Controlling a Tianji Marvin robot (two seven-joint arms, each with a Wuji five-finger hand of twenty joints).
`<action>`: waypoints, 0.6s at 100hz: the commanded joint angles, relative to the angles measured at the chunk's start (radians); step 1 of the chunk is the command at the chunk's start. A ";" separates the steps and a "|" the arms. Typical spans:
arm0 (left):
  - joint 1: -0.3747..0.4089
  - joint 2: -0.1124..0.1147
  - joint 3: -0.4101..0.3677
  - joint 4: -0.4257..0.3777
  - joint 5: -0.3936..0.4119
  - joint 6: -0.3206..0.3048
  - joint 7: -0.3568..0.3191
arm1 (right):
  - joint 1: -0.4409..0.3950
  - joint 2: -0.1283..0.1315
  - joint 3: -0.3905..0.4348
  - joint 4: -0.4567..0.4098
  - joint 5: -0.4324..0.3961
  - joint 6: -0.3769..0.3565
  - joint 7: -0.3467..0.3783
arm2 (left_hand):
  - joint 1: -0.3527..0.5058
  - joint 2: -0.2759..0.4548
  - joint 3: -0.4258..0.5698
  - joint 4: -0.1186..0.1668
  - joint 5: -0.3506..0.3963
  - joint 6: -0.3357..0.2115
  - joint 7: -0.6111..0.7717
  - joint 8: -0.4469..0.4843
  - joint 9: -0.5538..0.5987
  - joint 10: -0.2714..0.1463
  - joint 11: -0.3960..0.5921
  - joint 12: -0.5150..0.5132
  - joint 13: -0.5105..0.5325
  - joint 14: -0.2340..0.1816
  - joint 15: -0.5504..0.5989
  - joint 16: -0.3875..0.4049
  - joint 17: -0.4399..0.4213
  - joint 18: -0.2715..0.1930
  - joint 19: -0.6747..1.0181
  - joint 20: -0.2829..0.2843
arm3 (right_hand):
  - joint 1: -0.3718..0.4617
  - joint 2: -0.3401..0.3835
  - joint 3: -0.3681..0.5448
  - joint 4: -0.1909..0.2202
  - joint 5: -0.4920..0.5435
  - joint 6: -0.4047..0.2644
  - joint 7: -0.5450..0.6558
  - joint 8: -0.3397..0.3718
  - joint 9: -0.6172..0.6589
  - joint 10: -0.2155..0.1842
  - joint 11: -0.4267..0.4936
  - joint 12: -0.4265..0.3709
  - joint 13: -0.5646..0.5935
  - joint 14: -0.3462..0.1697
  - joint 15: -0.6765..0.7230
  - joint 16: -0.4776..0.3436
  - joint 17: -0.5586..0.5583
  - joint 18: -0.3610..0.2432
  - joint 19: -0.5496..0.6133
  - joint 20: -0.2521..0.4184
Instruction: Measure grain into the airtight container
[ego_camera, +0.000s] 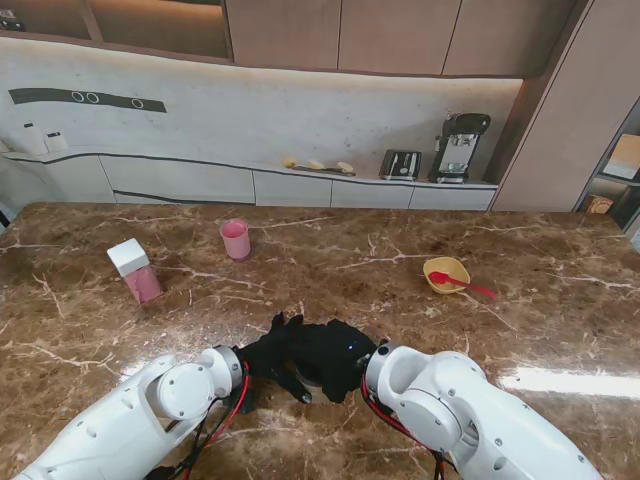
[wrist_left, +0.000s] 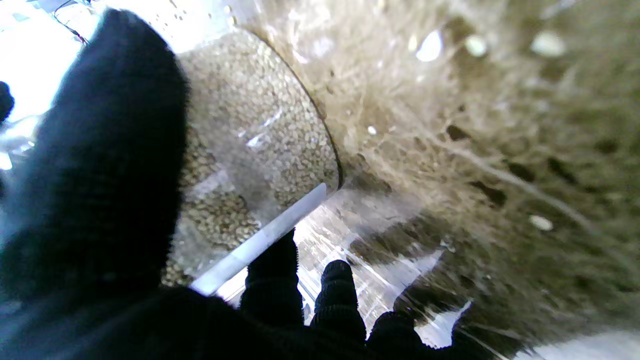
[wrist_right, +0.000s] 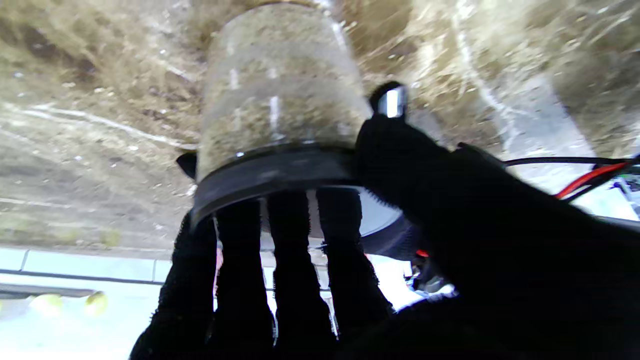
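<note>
Gloved right hand (wrist_right: 320, 280) is open around clear cylindrical jar (wrist_right: 280, 85) — grain-filled, black-lidded.

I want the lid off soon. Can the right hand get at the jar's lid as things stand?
Probably yes: the right hand already lies over the black lid, fingers across it, with nothing between them.

We counted two hands, the left hand (ego_camera: 272, 352) and the right hand (ego_camera: 335, 358), both in black gloves. Between them there was one jar (wrist_right: 280, 100) of grain, with one dark lid (wrist_right: 270, 175). On the table (ego_camera: 330, 270) we saw one pink cup (ego_camera: 236, 240), one white-capped pink box (ego_camera: 135, 270), one yellow bowl (ego_camera: 445, 272) and one red spoon (ego_camera: 462, 285). On the back counter there were one toaster (ego_camera: 400, 164) and one coffee machine (ego_camera: 458, 147).
</note>
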 joint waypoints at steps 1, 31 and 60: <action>0.031 -0.016 0.025 0.039 0.005 0.012 -0.018 | -0.021 0.007 -0.007 -0.001 0.026 -0.016 0.021 | 0.140 0.270 0.168 0.043 0.227 -0.161 0.346 0.049 0.023 -0.042 0.015 0.002 0.112 0.059 0.232 0.082 0.151 0.183 0.624 0.036 | -0.022 0.013 0.007 0.036 -0.059 -0.025 -0.050 -0.037 -0.057 -0.084 -0.016 -0.039 -0.077 -0.112 -0.033 -0.052 -0.080 -0.036 -0.088 -0.013; 0.029 -0.019 0.023 0.051 0.012 -0.002 -0.003 | -0.082 -0.012 0.044 -0.037 -0.056 0.017 -0.102 | 0.134 0.267 0.177 0.042 0.217 -0.160 0.356 0.057 0.026 -0.039 0.025 0.000 0.112 0.060 0.238 0.102 0.149 0.187 0.632 0.050 | -0.248 0.190 -0.611 0.067 -0.117 0.010 -0.089 -0.025 -0.067 -0.070 -0.073 -0.075 -0.045 -0.093 -0.096 -0.093 -0.071 -0.039 -0.149 -0.008; 0.031 -0.018 0.018 0.052 0.022 -0.010 0.001 | -0.098 -0.018 0.035 -0.067 -0.250 0.167 -0.095 | 0.130 0.265 0.180 0.041 0.213 -0.159 0.358 0.060 0.028 -0.039 0.030 -0.003 0.112 0.059 0.240 0.116 0.147 0.187 0.636 0.062 | -0.383 0.145 -0.501 0.076 0.002 -0.011 0.142 0.119 0.092 -0.087 0.208 0.195 0.316 -0.142 0.435 0.283 0.314 -0.031 0.355 0.219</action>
